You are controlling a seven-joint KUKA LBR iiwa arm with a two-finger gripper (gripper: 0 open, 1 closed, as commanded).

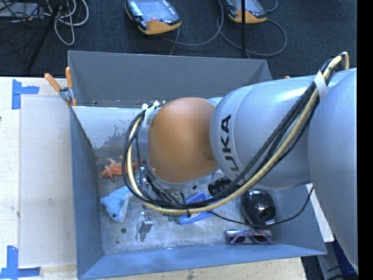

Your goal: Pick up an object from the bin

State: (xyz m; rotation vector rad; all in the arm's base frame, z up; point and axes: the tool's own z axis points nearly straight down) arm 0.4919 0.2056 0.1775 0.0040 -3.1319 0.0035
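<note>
Camera view: left of the pincer (144, 227) lie 1 orange starfish toy (112, 170) and, just beside the pincer, 1 pale-blue soft toy (116, 205). I cannot tell the pincer's state. Right of the pincer lie a blue object (195, 207), a black computer mouse (258, 206) and purple sunglasses (249, 236).

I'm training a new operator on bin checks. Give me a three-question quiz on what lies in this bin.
1. True or false: the purple sunglasses lie by the near wall of the bin, close to the black rounded object.
2. Which lies farthest left in the view? A) purple sunglasses B) orange starfish-shaped toy C) black rounded object
3. Fill in: the soft thing just below the starfish-shaped toy in the view is light ____.
Key: 1 true; 2 B; 3 blue.
</note>
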